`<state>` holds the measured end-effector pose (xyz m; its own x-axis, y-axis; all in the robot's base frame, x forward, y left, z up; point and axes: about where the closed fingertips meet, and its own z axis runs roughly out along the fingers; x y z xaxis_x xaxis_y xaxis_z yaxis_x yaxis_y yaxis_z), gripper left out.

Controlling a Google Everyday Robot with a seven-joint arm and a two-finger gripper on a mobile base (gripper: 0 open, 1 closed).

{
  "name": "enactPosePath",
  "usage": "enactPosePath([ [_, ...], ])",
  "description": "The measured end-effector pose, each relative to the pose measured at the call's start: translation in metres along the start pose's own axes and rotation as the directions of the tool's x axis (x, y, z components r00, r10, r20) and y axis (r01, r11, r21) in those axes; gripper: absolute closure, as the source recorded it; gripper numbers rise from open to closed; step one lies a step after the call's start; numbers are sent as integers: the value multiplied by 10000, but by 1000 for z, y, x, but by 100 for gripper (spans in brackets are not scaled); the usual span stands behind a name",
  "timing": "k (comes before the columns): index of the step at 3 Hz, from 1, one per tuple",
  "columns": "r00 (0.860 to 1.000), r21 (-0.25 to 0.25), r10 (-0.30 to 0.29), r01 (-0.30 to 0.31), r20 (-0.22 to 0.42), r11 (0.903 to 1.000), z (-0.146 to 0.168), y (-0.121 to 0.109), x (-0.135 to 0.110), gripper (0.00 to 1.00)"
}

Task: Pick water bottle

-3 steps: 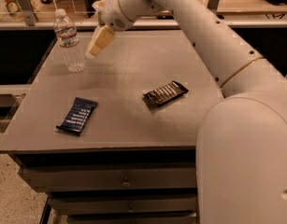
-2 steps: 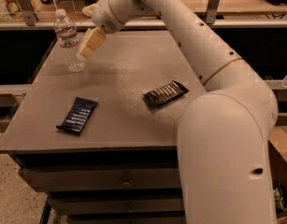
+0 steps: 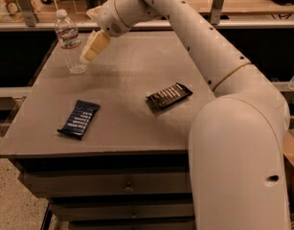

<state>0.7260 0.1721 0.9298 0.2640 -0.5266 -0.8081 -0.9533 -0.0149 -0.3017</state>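
Note:
The water bottle (image 3: 70,41) stands upright at the far left of the grey table (image 3: 127,75). It is clear and ribbed, with a white cap and a pale label band. My gripper (image 3: 89,51) hangs just to the right of the bottle, at the level of its lower half, with its cream-coloured fingers pointing down and to the left. It holds nothing. The white arm reaches in from the right, across the back of the table.
A dark blue snack packet (image 3: 79,119) lies at the front left of the table. A black snack bar wrapper (image 3: 168,96) lies right of the middle. A railing and shelving run behind the table. Drawers sit under the tabletop.
My gripper has moved left and slightly down, staying close to the right of the bottle. The bottle and both packets have not moved.

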Motion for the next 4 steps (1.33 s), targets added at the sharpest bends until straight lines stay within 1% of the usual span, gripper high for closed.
enactPosePath([
  [1,9981,3,304,-304,534,9995,2,12,0,0],
  [2,9937,18,621,-625,930,9980,10,26,1,0],
  [3,9844,76,960,-982,1475,9951,23,36,7,0],
  [4,9701,242,1009,-1089,2209,9938,43,32,12,0],
])
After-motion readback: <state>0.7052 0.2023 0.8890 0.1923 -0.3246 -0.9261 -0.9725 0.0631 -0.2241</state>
